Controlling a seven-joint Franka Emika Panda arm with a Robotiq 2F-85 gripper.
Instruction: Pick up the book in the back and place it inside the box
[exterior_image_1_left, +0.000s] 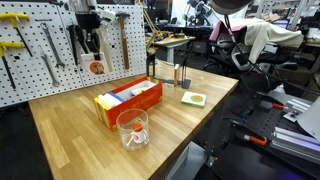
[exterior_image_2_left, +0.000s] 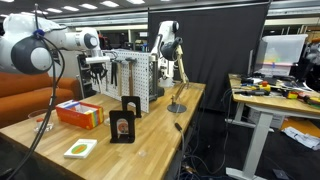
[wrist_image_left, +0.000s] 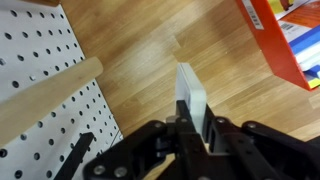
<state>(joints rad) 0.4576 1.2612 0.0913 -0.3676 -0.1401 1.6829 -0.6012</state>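
My gripper (exterior_image_1_left: 92, 52) is shut on the book (exterior_image_1_left: 96, 66), a thin white book with a round orange-red picture. It holds the book upright in front of the pegboard at the back of the table. In the wrist view the fingers (wrist_image_left: 190, 128) clamp the book's white edge (wrist_image_left: 191, 92) over the wooden tabletop. The orange-red box (exterior_image_1_left: 128, 100) with yellow edging lies open in the middle of the table. It also shows in the other exterior view (exterior_image_2_left: 80, 113) and at the wrist view's top right (wrist_image_left: 285, 40). The arm reaches in from the left (exterior_image_2_left: 97, 68).
A white pegboard (exterior_image_1_left: 40, 50) hung with tools stands behind the gripper, and a wooden handle (wrist_image_left: 45, 100) is close beside it. A clear plastic cup (exterior_image_1_left: 132, 129) stands in front of the box. A green-and-white pad (exterior_image_1_left: 194, 98) lies near the table edge. A dark upright frame (exterior_image_2_left: 123, 122) stands by the pegboard.
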